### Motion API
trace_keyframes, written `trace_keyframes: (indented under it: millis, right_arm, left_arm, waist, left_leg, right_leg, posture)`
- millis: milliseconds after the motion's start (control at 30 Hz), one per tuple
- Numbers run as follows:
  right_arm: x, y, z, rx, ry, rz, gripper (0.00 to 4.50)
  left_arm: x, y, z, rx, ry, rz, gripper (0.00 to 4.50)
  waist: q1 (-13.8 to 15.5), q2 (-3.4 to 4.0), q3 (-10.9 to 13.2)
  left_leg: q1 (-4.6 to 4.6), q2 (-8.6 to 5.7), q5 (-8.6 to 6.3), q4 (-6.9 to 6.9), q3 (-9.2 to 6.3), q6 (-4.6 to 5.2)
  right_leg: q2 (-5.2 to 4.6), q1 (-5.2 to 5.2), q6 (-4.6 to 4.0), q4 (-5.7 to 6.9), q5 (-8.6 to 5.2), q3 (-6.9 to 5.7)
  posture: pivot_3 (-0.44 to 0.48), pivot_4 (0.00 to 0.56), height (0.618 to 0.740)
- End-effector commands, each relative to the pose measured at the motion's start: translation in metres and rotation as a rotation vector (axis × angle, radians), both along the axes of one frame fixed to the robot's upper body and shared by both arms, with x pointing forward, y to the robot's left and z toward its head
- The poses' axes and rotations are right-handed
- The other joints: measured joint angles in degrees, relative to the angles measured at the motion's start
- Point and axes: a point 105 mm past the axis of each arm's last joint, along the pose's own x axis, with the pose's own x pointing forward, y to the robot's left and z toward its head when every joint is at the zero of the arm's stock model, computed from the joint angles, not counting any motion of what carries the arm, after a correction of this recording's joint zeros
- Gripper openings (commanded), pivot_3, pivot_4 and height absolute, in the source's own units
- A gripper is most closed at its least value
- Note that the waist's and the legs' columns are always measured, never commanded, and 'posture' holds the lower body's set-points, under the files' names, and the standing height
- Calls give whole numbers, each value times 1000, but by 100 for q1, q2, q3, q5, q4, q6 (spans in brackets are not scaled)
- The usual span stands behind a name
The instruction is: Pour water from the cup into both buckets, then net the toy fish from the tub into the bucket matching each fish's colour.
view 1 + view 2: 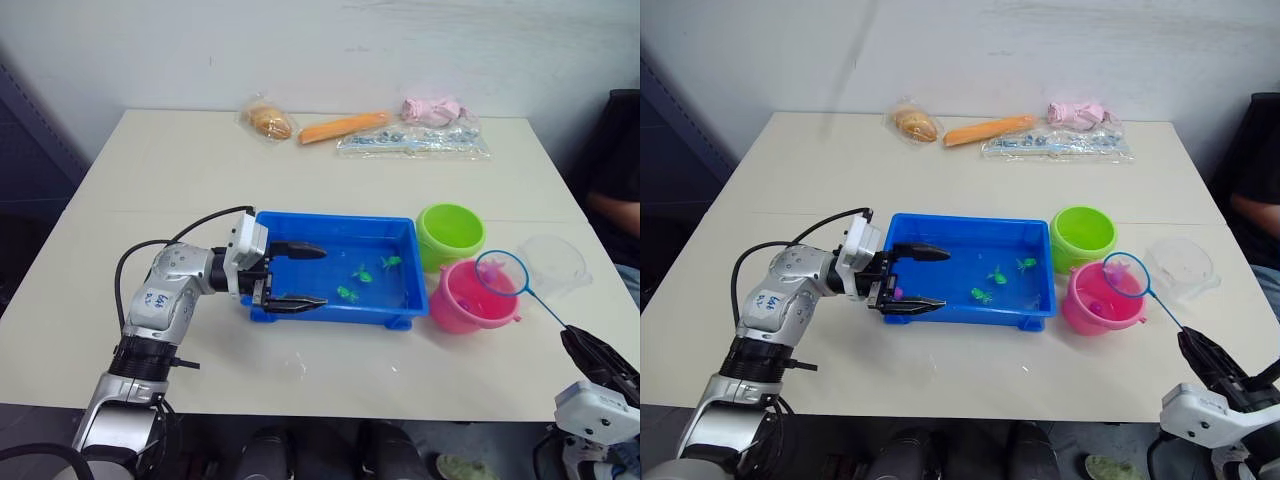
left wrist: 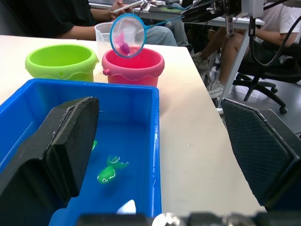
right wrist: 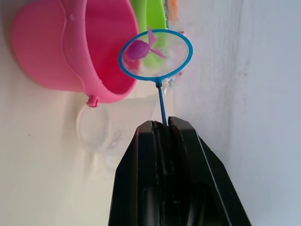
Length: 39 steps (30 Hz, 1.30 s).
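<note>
On the pale table (image 1: 330, 190), the shallow rectangular bright blue plastic tub (image 1: 335, 226) sits near the centre, with three tiny green plastic fish (image 1: 362, 273) lying in it. The left end effector (image 1: 300, 275) is at the tub's 9 o'clock end, its two black fingers spread wide apart, one held above the tub and one above its near wall, gripping nothing. At the tub's 3 o'clock side stand the small round lime green plastic bucket (image 1: 450, 232) and, just nearer the robot, the small round pink plastic bucket (image 1: 470, 298), the two touching or nearly so. The clear colourless plastic cup (image 1: 552, 264) stands just beyond the pink bucket, at its 3 o'clock. The right end effector (image 3: 162, 126) is closed on the thin blue handle of a small round blue-rimmed net (image 3: 155, 53), which hovers over the pink bucket's rim with a tiny magenta plastic fish (image 3: 139, 48) lying in its mesh.
</note>
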Motion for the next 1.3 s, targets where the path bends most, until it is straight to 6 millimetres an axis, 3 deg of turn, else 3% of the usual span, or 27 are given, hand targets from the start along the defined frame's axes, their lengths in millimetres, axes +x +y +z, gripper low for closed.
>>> trace_keyframes:
  millis: [33, 233, 400, 533, 633, 700, 800, 1033, 1300]
  right_arm:
    - [-4, -6, 7, -92, -55, -16, 0]
    - [-7, -10, 1, -208, -75, -13, 0]
    - [-10, -2, -8, -164, -63, 19, 0]
    - [-10, -13, 0, -143, -123, -50, 0]
    - [-13, -3, -11, -141, -72, 14, 0]
    - [-13, -10, -8, -146, -90, -24, 0]
    - [-12, 5, -17, -126, -60, 45, 0]
    - [-10, -6, -11, -148, -98, -8, 0]
    - [-5, -4, -5, -183, -122, 20, 0]
  left_arm:
    - [-3, 0, 8, -14, -42, -3, 4452]
    - [-2, -3, 9, -22, -42, -2, 4452]
    - [-2, -5, 8, -30, -40, -6, 4452]
    - [-4, -8, 9, -36, -38, -13, 4452]
    - [-6, -8, 8, -29, -33, -23, 4452]
    - [-5, -7, 9, -29, -35, -22, 4452]
    - [-4, -7, 10, -30, -35, -21, 4452]
    - [-4, -8, 11, -30, -37, -27, 4452]
    - [-3, -10, 13, -39, -41, -25, 4452]
  waist:
    - [7, 0, 0]
    - [-2, 2, -1]
    - [-16, 3, -2]
    - [-32, 4, -2]
    - [-38, 5, -3]
    - [-47, 5, -3]
    - [-96, 5, -3]
    - [-127, 11, -6]
    - [-125, 11, -7]
  left_leg:
    - [0, 0, 0, 1, 0, 0]
    - [0, 0, 0, 2, 0, 0]
    - [0, 1, 0, 2, 0, 0]
    - [0, 2, 0, 2, -1, 0]
    - [0, 2, 0, 2, -1, 0]
    - [0, 2, 0, 2, -1, 0]
    - [1, 3, 1, 2, -1, 1]
    - [1, 4, 1, 2, -2, 1]
    - [1, 3, 2, 2, -3, 2]
  right_leg:
    - [0, 0, 0, 0, 0, -1]
    - [-2, 0, -1, 2, -1, 1]
    - [-2, 0, -2, 2, -1, 1]
    - [-2, 0, -2, 4, -1, 1]
    - [-2, 0, -2, 3, -1, 2]
    - [-2, 0, -3, 3, -2, 1]
    - [-4, 1, -3, 4, -2, 2]
    - [-5, 0, -3, 7, -2, 2]
    - [-8, 0, -3, 9, -2, 2]
  posture:
    - [0, 150, 740]
    - [0, 150, 740]
    - [0, 150, 740]
    - [0, 150, 740]
    - [0, 150, 740]
    - [0, 150, 740]
    - [0, 150, 740]
    - [0, 150, 740]
    - [0, 150, 740]
